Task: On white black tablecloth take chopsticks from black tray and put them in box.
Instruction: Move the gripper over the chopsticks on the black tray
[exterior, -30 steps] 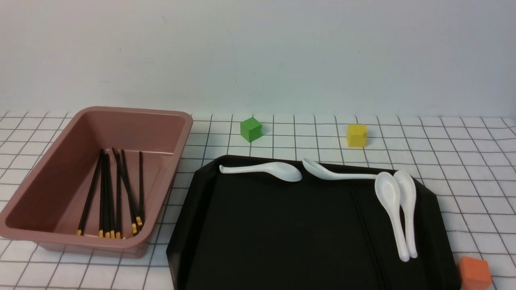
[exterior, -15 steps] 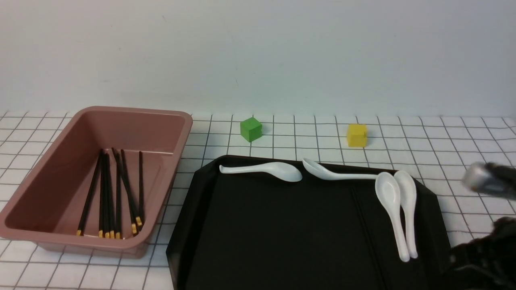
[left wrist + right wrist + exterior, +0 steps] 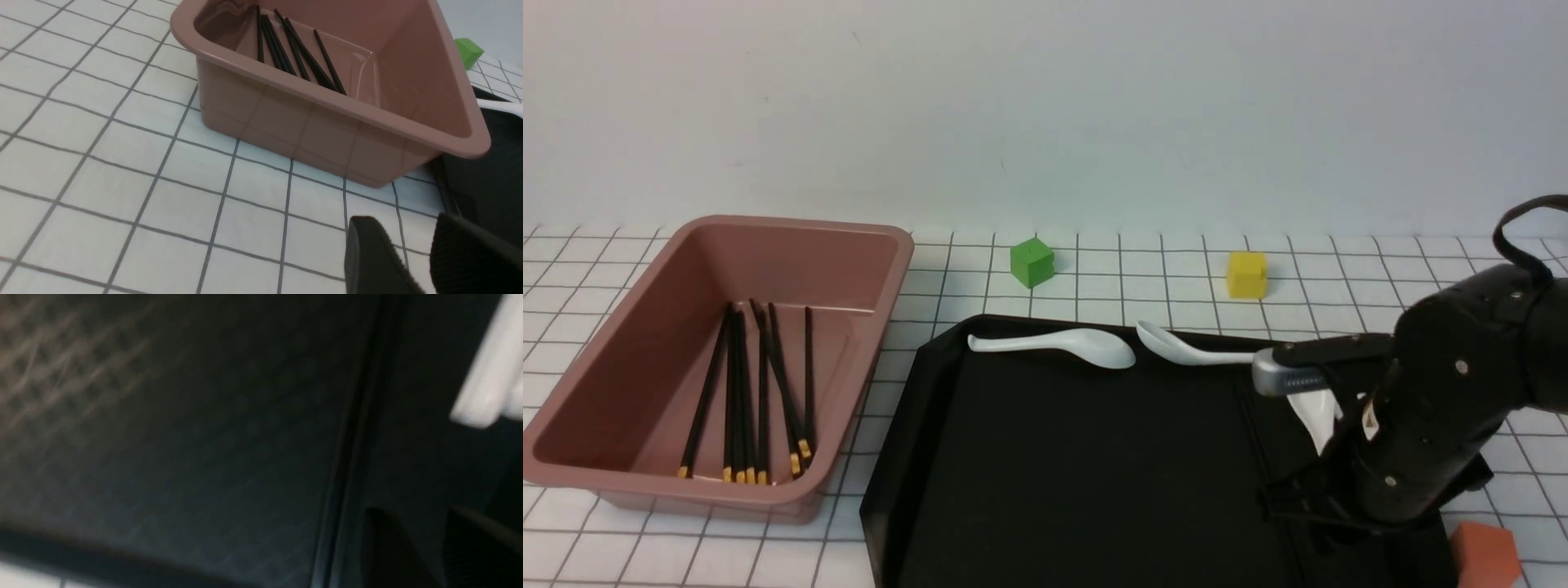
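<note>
Surface: tablecloth [image 3: 1421, 278], white with a black grid, covers all of it.
Box: pink-brown box [image 3: 800, 222] on the left, just beside the black tray [image 3: 1054, 457].
Chopsticks: a bundle of black chopsticks [image 3: 760, 392] lies on the box floor, roughly parallel, gold-banded ends toward the near wall. The left wrist view shows the same bundle [image 3: 294, 53].
Stray chopsticks: thin dark stray chopsticks [image 3: 352, 433] lie on the tray's right part, running lengthwise. They are hard to pick out against the black and blurred in the right wrist view.
Right arm: right arm [image 3: 1437, 408] reaches over the tray's right end and hides most of two spoons [image 3: 1319, 412].
Right hand: right hand [image 3: 414, 512] sits low over the tray, just beside the stray chopsticks. Its fingers are apart with nothing between them.
Left hand: left hand [image 3: 402, 220] is above the cloth near the box's near corner, fingers parted and empty.
Other spoons: two white spoons [image 3: 1062, 345] lie along the tray's far edge.
Cubes: green cube [image 3: 1032, 262] and yellow cube [image 3: 1246, 274] sit beyond the tray. An orange cube [image 3: 1486, 555] is at its near right corner.
</note>
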Motion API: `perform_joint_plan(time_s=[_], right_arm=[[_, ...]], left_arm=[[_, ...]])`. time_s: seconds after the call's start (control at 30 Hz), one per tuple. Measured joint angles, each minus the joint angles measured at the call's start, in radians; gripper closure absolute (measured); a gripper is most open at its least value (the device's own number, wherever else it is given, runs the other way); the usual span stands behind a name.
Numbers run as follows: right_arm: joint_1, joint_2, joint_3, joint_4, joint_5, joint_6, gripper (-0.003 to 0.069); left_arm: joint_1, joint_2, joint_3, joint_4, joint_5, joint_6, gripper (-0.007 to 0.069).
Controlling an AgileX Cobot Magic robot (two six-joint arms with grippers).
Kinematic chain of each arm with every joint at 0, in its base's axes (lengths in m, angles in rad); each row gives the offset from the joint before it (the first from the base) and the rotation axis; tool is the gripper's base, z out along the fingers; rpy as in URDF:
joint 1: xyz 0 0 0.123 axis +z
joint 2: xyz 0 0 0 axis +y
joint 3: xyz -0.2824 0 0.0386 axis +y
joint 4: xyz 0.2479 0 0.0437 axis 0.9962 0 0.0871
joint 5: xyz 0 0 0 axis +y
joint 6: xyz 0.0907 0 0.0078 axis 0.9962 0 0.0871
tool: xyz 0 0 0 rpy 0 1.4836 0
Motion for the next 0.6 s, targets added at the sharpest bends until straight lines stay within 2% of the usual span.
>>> perform_joint_plan(time_s=[0.07,0.2,0.33,0.6], right_arm=[[0.000,0.011,-0.003,-0.030,-0.023,0.057,0.0358],[0.000,0.051,-0.003,-0.010,-0.054,0.083,0.0327],[0.000,0.107,-0.004,0.033,-0.085,0.083,0.0323],[0.000,0.161,-0.011,0.039,-0.089,0.083,0.0324]], left_arm=[[0.000,0.000,0.000,0.000,0.000,0.000,0.0386],[0.000,0.000,0.000,0.000,0.000,0.000,0.0386],[0.000,0.000,0.000,0.000,0.000,0.000,0.0386],[0.000,0.000,0.000,0.000,0.000,0.000,0.0386]])
